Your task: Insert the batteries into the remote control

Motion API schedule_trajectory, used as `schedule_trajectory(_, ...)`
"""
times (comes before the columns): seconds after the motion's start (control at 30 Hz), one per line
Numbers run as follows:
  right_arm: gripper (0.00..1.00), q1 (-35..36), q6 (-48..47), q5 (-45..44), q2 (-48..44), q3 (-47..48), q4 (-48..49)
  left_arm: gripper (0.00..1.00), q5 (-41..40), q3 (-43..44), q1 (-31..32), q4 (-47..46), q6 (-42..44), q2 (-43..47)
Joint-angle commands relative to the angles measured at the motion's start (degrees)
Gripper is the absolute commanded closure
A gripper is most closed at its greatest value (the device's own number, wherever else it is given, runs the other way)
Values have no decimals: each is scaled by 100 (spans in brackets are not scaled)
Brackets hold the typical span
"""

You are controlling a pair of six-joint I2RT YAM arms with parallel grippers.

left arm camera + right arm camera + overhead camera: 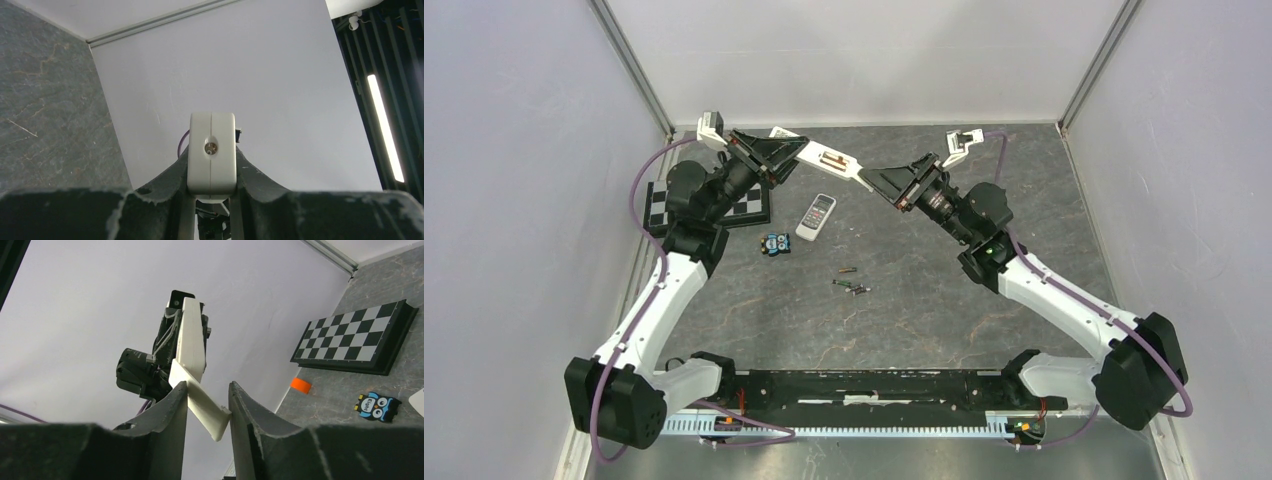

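Beside the chessboard point(750, 206), two remotes point(816, 216), three batteries point(846, 270) and one owl toy point(774, 243) are counted.

Pale grey walls point(864, 55) close three sides, joined by metal corner posts point(631, 62). The counter point(924, 320) is dark and stone-veined. Beyond one wall, what seems a lit strip light point(384, 127) glows.

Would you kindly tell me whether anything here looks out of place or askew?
Yes: the left gripper holds the white remote aloft, and a white panel juts off it at a slant inside the right gripper.
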State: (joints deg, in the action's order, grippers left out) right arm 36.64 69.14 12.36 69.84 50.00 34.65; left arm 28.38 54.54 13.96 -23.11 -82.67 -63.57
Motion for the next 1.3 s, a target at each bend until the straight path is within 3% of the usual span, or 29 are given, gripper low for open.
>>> schedule_trajectory(0.0,65,-6,74,60,173,122,155,98,62,252,37,-382,4,-9)
schedule_trajectory(0.1,78,1,240,190,275,150,249,98,-27,254,37,-2,371,-4)
schedule_trajectory(0.43,100,-22,180,420,285,77,-22,98,-421,379,37,1149,1844,54)
schedule_trajectory(0.7,100,-314,-374,521,82,-271,-185,98,-193,271,29,1798,3404,-79)
schedule_trajectory(0.97,100,-920,-1924,366,-220,-1591,-1150,98,432,34,19,2461,5078,29)
schedule_trajectory(1.1,100,-1107,-2493,683,158,-2114,-1144,98,830,-94,19,2398,5334,146)
schedule_trajectory(1.27,100,-1241,-2501,1125,616,-2706,-540,98,1101,-319,19,1919,5007,234)
